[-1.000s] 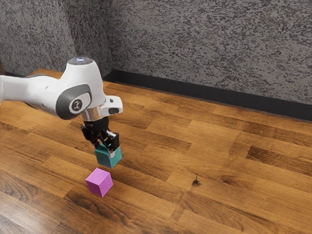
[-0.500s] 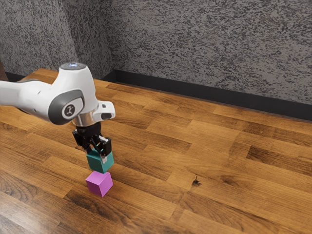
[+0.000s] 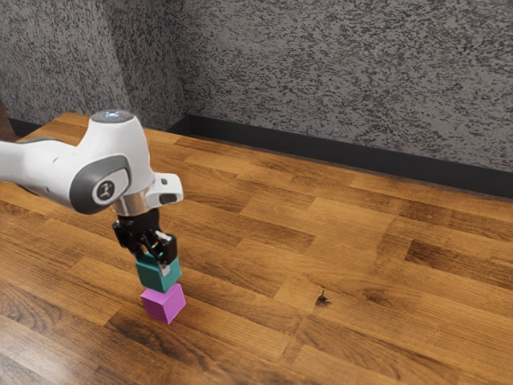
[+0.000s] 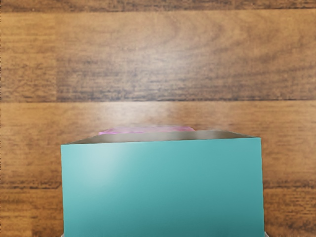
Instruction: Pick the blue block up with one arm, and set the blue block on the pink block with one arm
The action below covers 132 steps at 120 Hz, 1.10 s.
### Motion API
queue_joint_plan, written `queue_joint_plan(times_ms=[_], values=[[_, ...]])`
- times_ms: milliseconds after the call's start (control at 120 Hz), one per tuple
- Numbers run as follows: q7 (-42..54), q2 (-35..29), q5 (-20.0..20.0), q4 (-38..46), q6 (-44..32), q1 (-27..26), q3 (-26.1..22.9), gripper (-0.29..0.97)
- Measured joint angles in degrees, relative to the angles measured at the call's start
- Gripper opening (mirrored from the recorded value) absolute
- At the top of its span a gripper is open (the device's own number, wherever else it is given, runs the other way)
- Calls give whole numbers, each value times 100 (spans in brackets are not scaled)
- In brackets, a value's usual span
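Observation:
My gripper (image 3: 154, 258) is shut on the blue block (image 3: 158, 275), a teal cube held from two sides. The block hangs directly over the pink block (image 3: 163, 303), which rests on the wooden table (image 3: 361, 265); whether the two cubes touch I cannot tell. In the wrist view the blue block (image 4: 162, 186) looms large just under my hand, and a thin strip of the pink block (image 4: 146, 130) peeks out beyond its far edge.
A small dark mark (image 3: 321, 298) lies on the table to the exterior view's right of the blocks. A grey speckled wall (image 3: 345, 72) with a dark baseboard (image 3: 337, 152) runs along the back.
My arm has moved toward the exterior view's left and down, carrying the blue block from beside and above the pink block to directly over it.

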State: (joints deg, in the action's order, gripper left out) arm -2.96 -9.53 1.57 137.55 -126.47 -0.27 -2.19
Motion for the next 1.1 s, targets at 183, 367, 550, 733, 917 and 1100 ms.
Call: queue_joint_plan(times_ms=[183,367,550,733,917,1100], values=[[-10,-28,-1,77,-25,3,0,32],[-19,28,1,82,-74,7,9,32],[-25,39,3,125,-101,11,98,32],[-30,40,3,156,-116,8,105,32],[-34,63,4,167,-159,8,105,32],[-39,114,21,146,-176,8,105,33]])
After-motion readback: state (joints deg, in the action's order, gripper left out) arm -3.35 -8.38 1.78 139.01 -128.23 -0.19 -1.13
